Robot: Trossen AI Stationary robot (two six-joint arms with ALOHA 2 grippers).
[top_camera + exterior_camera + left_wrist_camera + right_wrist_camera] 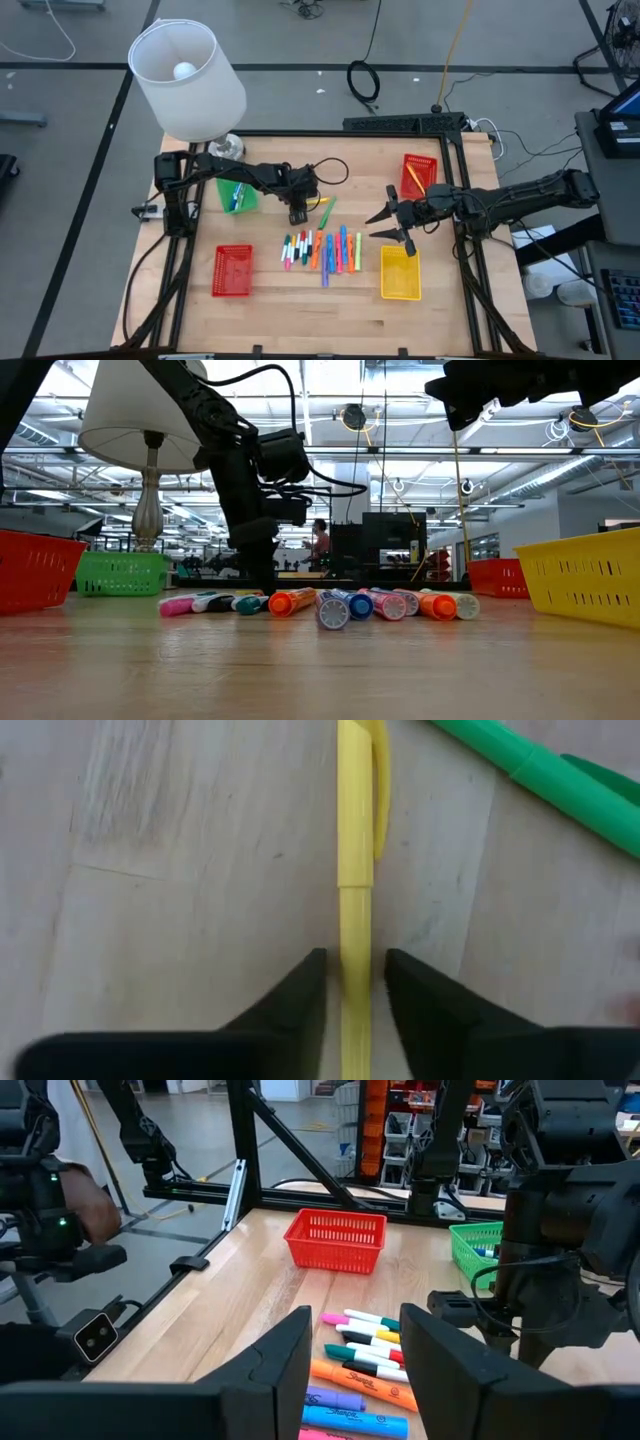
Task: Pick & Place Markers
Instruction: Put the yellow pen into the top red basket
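Between left gripper (355,985) fingers, yellow marker (354,840).

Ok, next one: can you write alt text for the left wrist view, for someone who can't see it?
The left gripper has its two dark fingers closing around a yellow marker that lies on the wooden table, one finger on each side of the barrel. A green marker lies at an angle nearby, apart from the yellow one.

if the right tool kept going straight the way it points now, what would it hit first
Probably nothing on the table: the right tool hangs open high above the row of markers, aimed across them toward the far red basket. Depth is unclear, so it might reach that basket.
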